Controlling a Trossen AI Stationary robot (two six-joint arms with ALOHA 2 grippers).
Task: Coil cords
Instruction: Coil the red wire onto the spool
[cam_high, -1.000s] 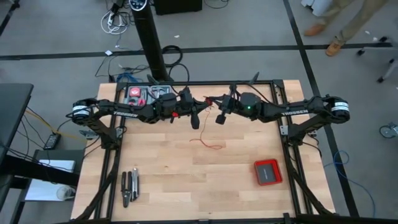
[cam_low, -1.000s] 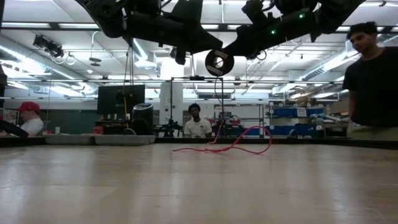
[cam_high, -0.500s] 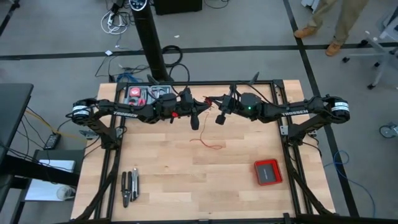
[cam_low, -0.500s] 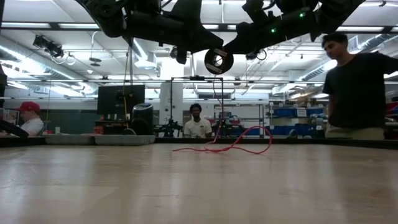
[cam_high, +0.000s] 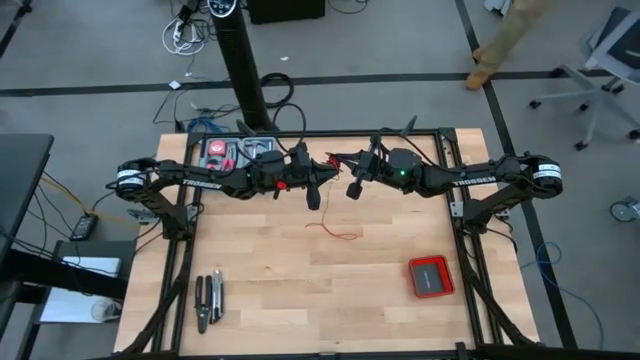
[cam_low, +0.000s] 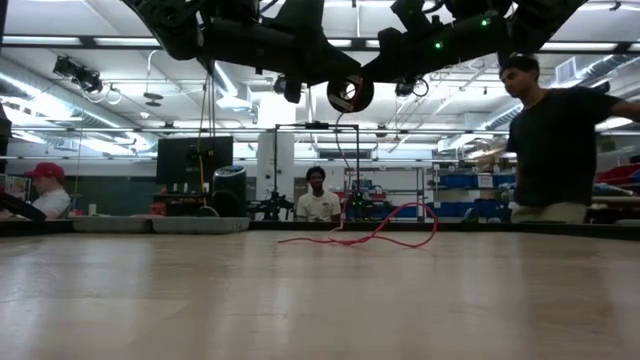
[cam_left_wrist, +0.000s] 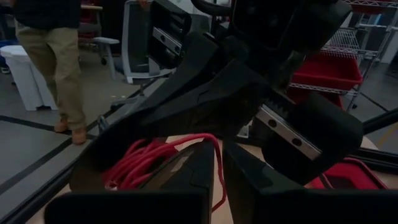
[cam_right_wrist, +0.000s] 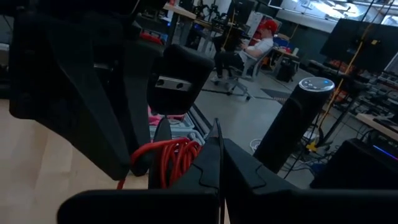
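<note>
Arms: two, meeting above the tabletop's far edge.
Red wire (cam_high: 335, 229): one; thin, loose squiggles mid-table, rising to a red coil (cam_right_wrist: 175, 157) on a spool between the grippers.
Left gripper (cam_high: 313, 190): fingers slightly parted.
Right gripper (cam_high: 352, 186): fingers pressed together on the coil.
Red box (cam_high: 431, 276): one, near right corner.
Pliers (cam_high: 208, 299): near left corner.
</note>
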